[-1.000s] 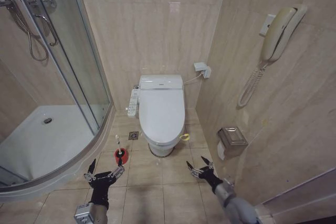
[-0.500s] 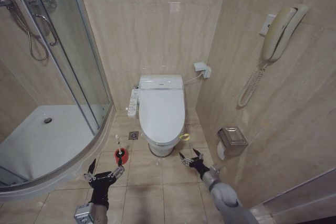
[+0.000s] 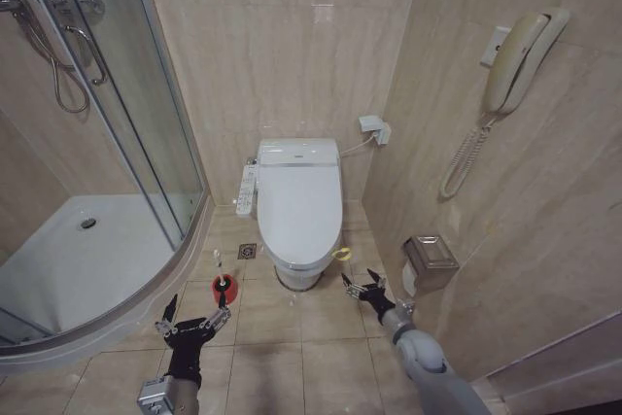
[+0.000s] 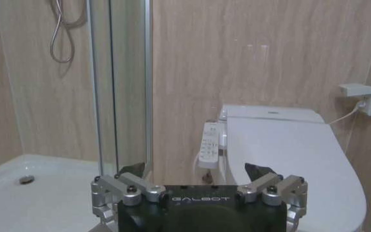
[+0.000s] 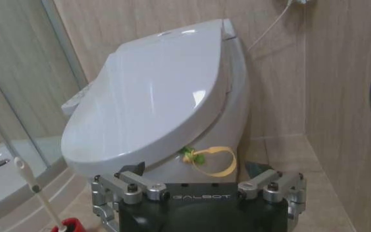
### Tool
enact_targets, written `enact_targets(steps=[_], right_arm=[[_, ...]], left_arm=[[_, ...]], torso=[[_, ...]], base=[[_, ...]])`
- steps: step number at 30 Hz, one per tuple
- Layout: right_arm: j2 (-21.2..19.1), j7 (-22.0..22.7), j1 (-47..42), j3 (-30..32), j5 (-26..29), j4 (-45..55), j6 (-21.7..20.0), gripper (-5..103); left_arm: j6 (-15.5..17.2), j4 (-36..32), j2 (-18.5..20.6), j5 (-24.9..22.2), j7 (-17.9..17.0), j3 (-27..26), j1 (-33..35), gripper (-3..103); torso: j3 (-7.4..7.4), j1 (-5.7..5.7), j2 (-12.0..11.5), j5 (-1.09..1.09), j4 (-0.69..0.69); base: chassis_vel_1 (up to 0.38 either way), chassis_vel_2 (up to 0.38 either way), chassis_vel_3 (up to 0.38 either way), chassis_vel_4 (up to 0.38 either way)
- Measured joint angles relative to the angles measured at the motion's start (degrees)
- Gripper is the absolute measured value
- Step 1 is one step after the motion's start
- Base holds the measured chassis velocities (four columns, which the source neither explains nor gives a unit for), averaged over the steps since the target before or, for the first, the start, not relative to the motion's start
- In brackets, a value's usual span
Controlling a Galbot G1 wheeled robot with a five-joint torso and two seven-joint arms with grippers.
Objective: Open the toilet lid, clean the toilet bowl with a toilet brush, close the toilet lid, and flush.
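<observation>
The toilet lid (image 3: 299,203) is down flat over the toilet bowl (image 3: 296,274), which sits against the back wall between the shower tray (image 3: 87,269) and the right-hand wall, with a yellow-green loop (image 3: 341,254) hanging off the lid's front right edge. The toilet brush (image 3: 222,279) stands in its red cup on the floor tiles (image 3: 292,337) just left of the bowl, handle tilted. The right end effector (image 3: 361,291) hovers low beside the bowl's front right, near that loop, fingers spread wide with nothing in them. The left end effector (image 3: 192,322) hangs over the floor right by the brush cup, also wide open and empty. A white button panel (image 3: 247,190) sits on the bowl's left side.
</observation>
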Motion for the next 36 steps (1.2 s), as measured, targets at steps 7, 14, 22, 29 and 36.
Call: enact_targets(steps=[7,14,22,29,36], right_arm=[[0.51,-0.37,-0.50,0.34,-0.15,0.49,-0.86,100],[1.21,-0.86,-0.47,0.25,-0.21,0.16,-0.84,96],[0.82,-2.70,0.12,0.70,0.40,-1.04,0.25,100],[-0.11,0.92,-0.05,0.49,-0.17,-0.77,1.09,100],[-1.36,0.24,-0.28,1.47,-1.17,-1.06,1.70,100]], left_arm=[[0.00,0.00,0.00,0.00,0.00,0.00,0.00,100],[0.00,0.00,0.00,0.00,0.00,0.00,0.00,100],[0.00,0.00,0.00,0.00,0.00,0.00,0.00,100],[0.00,0.00,0.00,0.00,0.00,0.00,0.00,100],[0.00,0.00,0.00,0.00,0.00,0.00,0.00,100]], torso=[[0.00,-0.01,0.00,0.00,0.01],[0.00,-0.01,0.00,0.00,0.01],[0.00,-0.01,0.01,0.00,0.00],[0.01,0.04,0.00,-0.01,0.01],[0.01,0.01,0.00,0.01,0.00]], base=[[0.000,0.000,0.000,0.000],[0.000,0.000,0.000,0.000],[-0.075,0.075,0.083,-0.082],[-0.117,0.131,0.124,-0.113],[-0.059,0.030,0.038,-0.036]])
